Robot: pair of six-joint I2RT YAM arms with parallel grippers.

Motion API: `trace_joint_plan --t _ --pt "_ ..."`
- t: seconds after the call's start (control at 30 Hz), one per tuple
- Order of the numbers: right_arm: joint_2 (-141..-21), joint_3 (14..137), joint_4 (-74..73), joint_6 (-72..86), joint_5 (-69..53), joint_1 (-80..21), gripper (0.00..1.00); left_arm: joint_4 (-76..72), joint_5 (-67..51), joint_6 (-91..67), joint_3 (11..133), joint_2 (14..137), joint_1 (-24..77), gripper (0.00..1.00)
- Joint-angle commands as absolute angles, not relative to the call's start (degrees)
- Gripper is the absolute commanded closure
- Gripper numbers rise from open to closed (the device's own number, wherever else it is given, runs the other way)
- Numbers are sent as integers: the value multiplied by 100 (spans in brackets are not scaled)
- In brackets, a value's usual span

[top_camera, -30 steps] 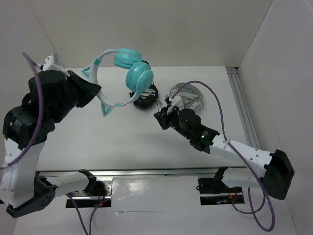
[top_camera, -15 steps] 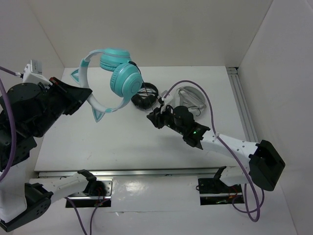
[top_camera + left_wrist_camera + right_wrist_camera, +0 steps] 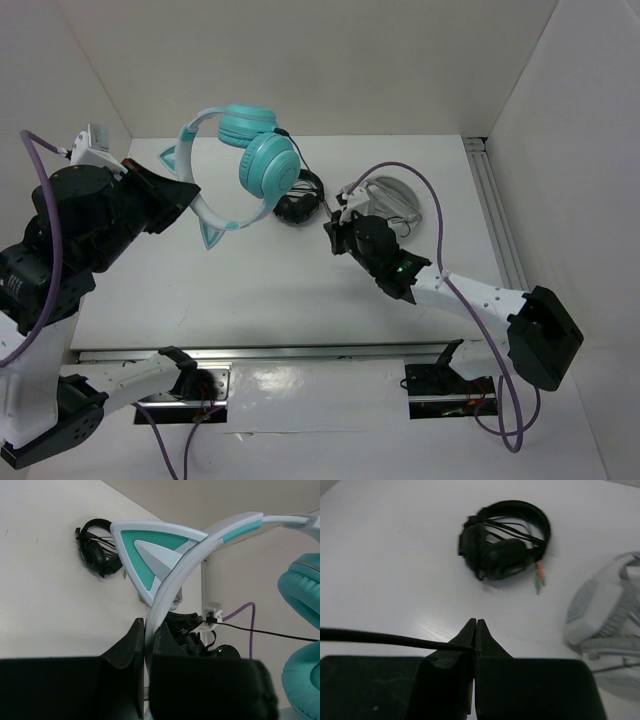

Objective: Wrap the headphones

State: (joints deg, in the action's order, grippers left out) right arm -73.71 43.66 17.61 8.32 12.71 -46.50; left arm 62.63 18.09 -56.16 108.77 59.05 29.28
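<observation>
Nearest you, the left arm (image 3: 60,250) rears up at the near-left edge of the table (image 3: 250,280). The left gripper (image 3: 148,636) is pinched tight on the pale headband (image 3: 172,585) of the headphones (image 3: 262,170), with its fingers (image 3: 127,650) pressed to either side of the band. In the top view the grip falls between the two cat ears: one cat ear (image 3: 150,555) sits just past the fingertips, and the other (image 3: 208,236) points down toward you. You have the whole set in the air. Both teal ear cups (image 3: 305,580) hang to the right of the gripper, clear of the table and over its far-left part.

The right arm (image 3: 470,295) reaches in from the near-right corner toward mid-table. The right gripper (image 3: 475,630) is fully closed, tips meeting on the thin black cable (image 3: 380,639). In the left wrist view the cable runs in a near-straight line from that gripper toward the ear cups.

Beyond the right gripper, the black headphones (image 3: 505,540) lie folded on the table, pink and green plugs (image 3: 538,577) beside them. The grey-white headphones (image 3: 605,615) lie just to their right, apart from them.

Farthest out, white walls (image 3: 350,60) close off the table's back and sides.
</observation>
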Motion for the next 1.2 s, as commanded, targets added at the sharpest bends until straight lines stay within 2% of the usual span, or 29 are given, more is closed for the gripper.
trace_joint_plan --t 0.0,0.07,0.2,0.43,0.67,0.8,1.0,1.17 --pt "-7076 4684 1249 1054 3380 -4632 100 5283 1652 -5924 10750 5854 2892 100" --pt "-6944 4772 906 1177 4085 -4570 100 5221 1600 -5871 10635 5801 2892 100" --pt "-6636 5211 554 1090 4377 -4290 100 5159 1416 -5599 10503 5801 2892 100" --pt "-6863 6932 -175 713 3262 -3165 100 5159 1301 -5423 10170 5730 2892 100" --pt "-8136 8945 -992 413 2628 -2207 100 5159 1301 -5195 9897 5625 2892 100" --pt "-8446 9018 -1055 352 2733 -1785 100 5159 1301 -5142 9783 5573 2892 100" --pt "-8517 8211 -686 562 2725 -1424 100 5159 1249 -5019 9782 5572 2892 100" --pt "-8657 8068 -686 686 2926 -1099 100 5159 1248 -4914 9782 5572 2892 100"
